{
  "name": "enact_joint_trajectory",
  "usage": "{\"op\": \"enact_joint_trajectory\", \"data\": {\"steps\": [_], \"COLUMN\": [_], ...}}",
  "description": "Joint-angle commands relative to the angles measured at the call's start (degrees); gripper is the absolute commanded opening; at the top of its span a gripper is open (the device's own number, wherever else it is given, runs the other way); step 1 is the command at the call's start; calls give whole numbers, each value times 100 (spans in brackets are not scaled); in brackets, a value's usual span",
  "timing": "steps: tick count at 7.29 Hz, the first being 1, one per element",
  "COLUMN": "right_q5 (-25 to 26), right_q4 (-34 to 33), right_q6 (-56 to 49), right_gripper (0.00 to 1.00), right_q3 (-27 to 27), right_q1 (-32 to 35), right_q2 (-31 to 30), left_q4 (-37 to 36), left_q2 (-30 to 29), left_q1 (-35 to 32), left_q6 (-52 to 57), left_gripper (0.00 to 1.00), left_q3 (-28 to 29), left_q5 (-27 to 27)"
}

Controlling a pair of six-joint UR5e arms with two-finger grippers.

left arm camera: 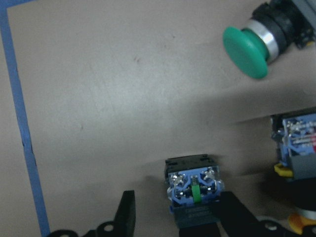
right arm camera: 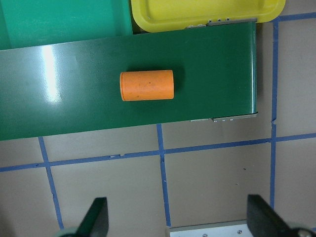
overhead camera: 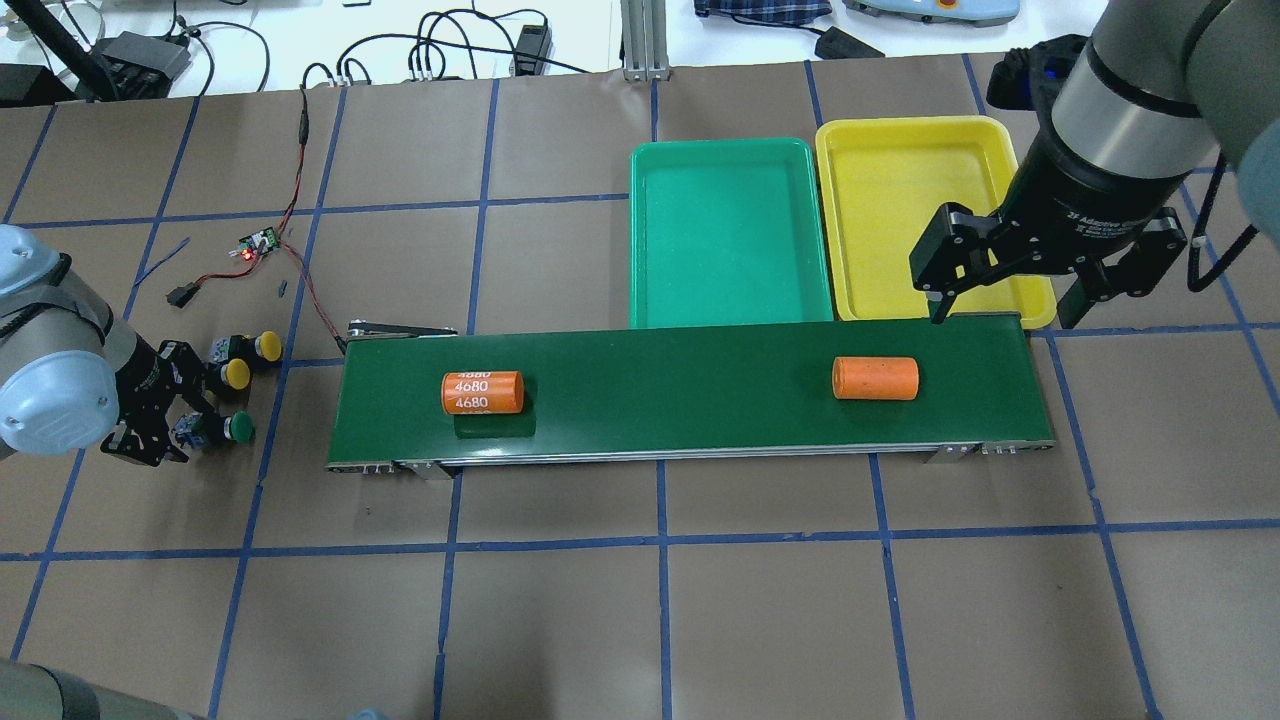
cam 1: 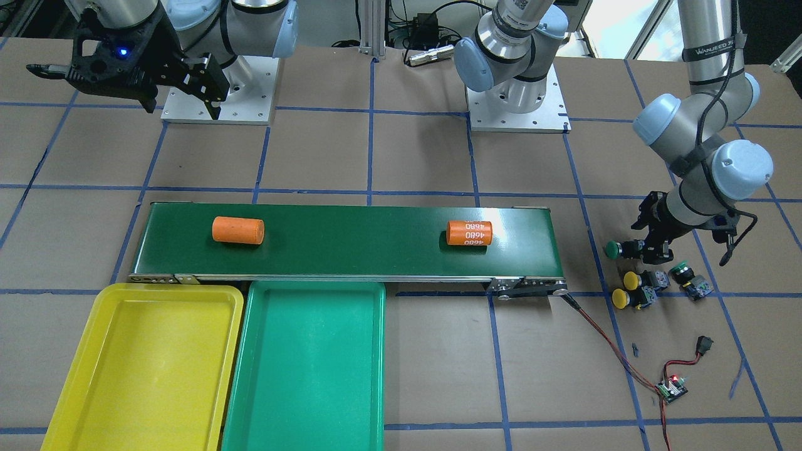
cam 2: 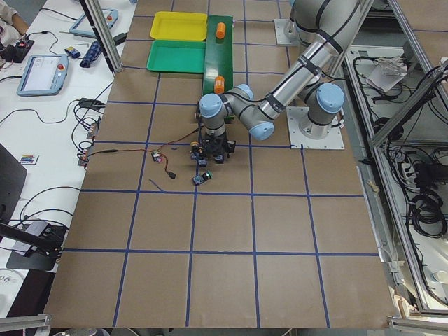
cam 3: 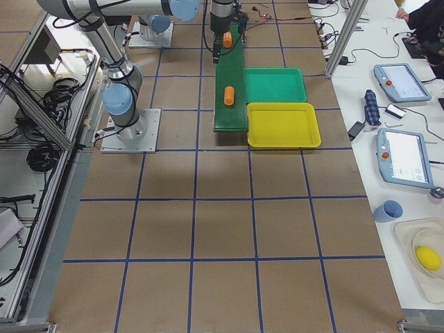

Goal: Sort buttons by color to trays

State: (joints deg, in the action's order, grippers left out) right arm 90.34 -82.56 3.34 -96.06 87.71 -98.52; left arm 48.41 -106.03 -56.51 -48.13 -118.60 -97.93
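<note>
Four buttons [cam 1: 631, 279] lie clustered on the table off the left end of the conveyor [overhead camera: 680, 380]. None is yet in the green tray [overhead camera: 725, 230] or the yellow tray [overhead camera: 900, 220], far off to the right. My left gripper [left arm camera: 178, 215] sits low, its fingers [left arm camera: 127, 212] spread either side of one switch body [left arm camera: 192, 185], unclamped. I'd centre on that body before squeezing, clear of the neighbouring button [left arm camera: 296, 148] just beside it. My right gripper [right arm camera: 177, 217] hangs wide open above the belt's right end.
</note>
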Motion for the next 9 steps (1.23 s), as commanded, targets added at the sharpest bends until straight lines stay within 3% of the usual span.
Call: {"op": "enact_joint_trajectory", "data": {"steps": [1,6,7,9], "right_q5": [1,1,1,1], "right_q4": [3,-5,-14,-14], "right_q6": [0,0,0,0], "right_gripper": [100,100,100,100], "right_q3": [0,0,0,0], "right_q1": [0,0,0,0], "right_q2": [0,0,0,0], "left_q4": [-112,-94,-104,-112], "left_q2": [3,-41,-58,-50], "left_q1": [0,0,9,26], "left_q6": [-4,-4,-4,23], "left_gripper": [67,67,62,32], "left_q3": [56,-207,-207,-155], "left_q5": [-7,-7,-7,11]}}
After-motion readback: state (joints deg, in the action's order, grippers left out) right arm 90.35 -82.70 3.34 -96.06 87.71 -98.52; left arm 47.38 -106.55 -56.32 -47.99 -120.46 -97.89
